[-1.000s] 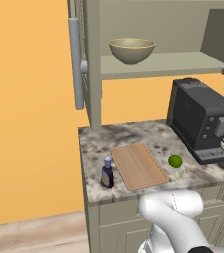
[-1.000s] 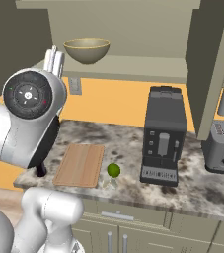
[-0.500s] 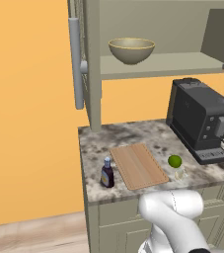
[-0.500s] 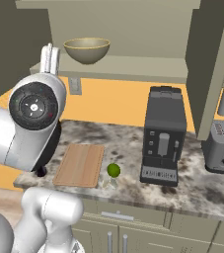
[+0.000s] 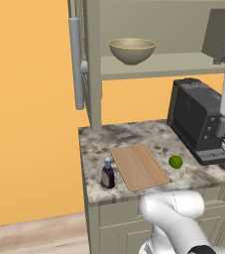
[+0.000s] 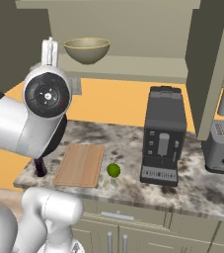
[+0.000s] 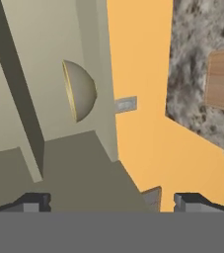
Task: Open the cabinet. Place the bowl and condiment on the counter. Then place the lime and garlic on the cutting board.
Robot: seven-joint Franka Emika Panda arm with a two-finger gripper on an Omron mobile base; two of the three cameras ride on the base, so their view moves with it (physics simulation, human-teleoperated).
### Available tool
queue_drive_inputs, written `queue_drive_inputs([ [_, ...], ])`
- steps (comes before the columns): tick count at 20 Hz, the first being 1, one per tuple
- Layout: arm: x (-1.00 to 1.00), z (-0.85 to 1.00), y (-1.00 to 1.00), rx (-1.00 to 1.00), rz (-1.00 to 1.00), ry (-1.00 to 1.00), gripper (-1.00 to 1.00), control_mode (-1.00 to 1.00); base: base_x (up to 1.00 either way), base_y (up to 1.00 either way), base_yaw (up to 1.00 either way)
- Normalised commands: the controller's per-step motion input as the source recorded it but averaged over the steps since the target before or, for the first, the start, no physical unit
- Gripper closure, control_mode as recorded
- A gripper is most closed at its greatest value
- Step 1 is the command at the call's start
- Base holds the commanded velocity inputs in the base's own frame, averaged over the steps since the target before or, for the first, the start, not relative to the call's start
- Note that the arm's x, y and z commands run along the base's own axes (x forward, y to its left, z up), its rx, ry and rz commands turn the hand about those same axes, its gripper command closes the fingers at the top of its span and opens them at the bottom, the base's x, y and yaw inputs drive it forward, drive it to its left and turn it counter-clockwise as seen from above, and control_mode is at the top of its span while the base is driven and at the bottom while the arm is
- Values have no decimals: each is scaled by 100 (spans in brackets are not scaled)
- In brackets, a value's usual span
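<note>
Gripper (image 7: pixel 111 202) jaws wide, empty, facing bowl (image 5: pixel 132 50) on open cabinet (image 5: pixel 156 67) shelf. Condiment (image 5: pixel 107 173) already on counter (image 5: pixel 129 134), left of cutting board (image 5: pixel 139 166). My worry: poor rim grip tips bowl off shelf.

The mottled grey-and-white stone counter (image 5: pixel 134 136) is carrying a light-brown wooden cutting board (image 5: pixel 139 166), with a small dark bottle with a purple-blue cap (image 5: pixel 107 173) standing just beside its left edge. A small bright green lime (image 5: pixel 175 161) and a pale whitish garlic bulb (image 5: pixel 180 173) are lying close together off the board's right edge, near a black coffee machine (image 5: pixel 198 121) and, further right, a grey toaster (image 6: pixel 223 147). Above, the grey-olive cabinet's inner shelf (image 5: pixel 173 64) is bearing a wide round beige-olive bowl (image 5: pixel 132 50)
</note>
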Motion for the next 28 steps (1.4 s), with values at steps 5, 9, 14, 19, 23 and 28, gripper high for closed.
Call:
queue_drive_inputs([
  [5, 6, 8, 0, -3, 1, -5, -100, -100, 0, 0, 0],
  [9, 30, 0, 0, -1, 0, 0, -100, -100, 0, 0, 0],
  [14, 37, -1, 2, 0, 0, 0, -100, -100, 0, 0, 0],
  [19, 10, 0, 0, -7, 0, 0, -100, -100, 0, 0, 0],
  [23, 15, 0, 0, -14, 2, 0, -100, -100, 0, 0, 0],
  [28, 11, 0, 0, -10, 4, 0, -100, -100, 0, 0, 0],
])
